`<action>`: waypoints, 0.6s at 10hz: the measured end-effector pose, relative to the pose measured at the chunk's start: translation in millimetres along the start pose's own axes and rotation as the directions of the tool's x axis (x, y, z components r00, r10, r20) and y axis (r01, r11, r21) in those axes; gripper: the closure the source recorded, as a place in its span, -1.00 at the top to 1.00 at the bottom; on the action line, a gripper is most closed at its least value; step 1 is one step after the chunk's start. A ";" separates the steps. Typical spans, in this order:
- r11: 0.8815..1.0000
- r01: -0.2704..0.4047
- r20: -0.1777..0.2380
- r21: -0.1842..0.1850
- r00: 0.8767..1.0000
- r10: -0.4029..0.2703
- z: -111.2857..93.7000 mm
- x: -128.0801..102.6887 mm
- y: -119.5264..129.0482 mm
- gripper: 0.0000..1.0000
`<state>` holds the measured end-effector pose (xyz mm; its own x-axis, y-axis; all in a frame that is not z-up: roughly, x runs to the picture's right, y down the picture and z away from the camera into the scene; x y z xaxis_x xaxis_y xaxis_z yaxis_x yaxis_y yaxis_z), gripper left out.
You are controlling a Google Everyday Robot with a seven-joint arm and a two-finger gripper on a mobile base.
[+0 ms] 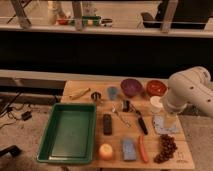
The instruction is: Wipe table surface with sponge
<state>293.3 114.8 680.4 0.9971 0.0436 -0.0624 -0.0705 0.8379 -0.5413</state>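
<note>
**Station inventory: sponge untouched, gripper over the cloth**

From my remote seat I list the following.

- Table surface (117, 137): light tan wood, lower middle of the frame, bearing everything below.
- Sponge (129, 148): small blue-grey block lying flat near the bottom edge of the table, between a round orange-yellow fruit (105, 151) on its left and a long orange-red carrot (143, 148) just beside it on the right. Nothing touches it from above.
- Gripper (170, 122): at the end of the white arm (189, 91) that enters from the right of the frame, hanging over the pale blue cloth (164, 125). Its jaws are spread wide and I see nothing held in them. It is well apart from the sponge.
- Green tray (70, 132): lower left, on the table's left side.
- Black remote (107, 124): just right of the tray.
- Dark grapes (166, 147): lower right corner of the table.
- Purple bowl (131, 86) and red bowl (156, 87): side by side along the far edge.
- Small blue cup (113, 92): left of the purple bowl.
- Black-handled tool (142, 124): centre, lying at a slant.
</note>
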 end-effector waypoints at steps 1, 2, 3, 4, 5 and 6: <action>1.000 0.005 0.001 0.000 1.000 -0.005 0.4 -0.9 1.1 0.60; 1.000 0.013 0.002 0.001 1.000 -0.013 -0.2 -3.8 2.3 0.60; 1.000 0.024 0.003 0.001 1.000 -0.024 -0.1 -7.8 4.9 0.60; 0.999 0.041 0.001 0.003 0.999 -0.041 -0.8 -13.6 9.4 0.60; 0.998 0.068 0.001 0.005 0.998 -0.068 -1.9 -24.1 17.1 0.60; 0.996 0.084 -0.002 0.008 0.996 -0.084 -2.9 -32.1 22.0 0.60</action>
<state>259.7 130.3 668.0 0.9994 -0.0281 -0.0180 0.0140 0.8430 -0.5377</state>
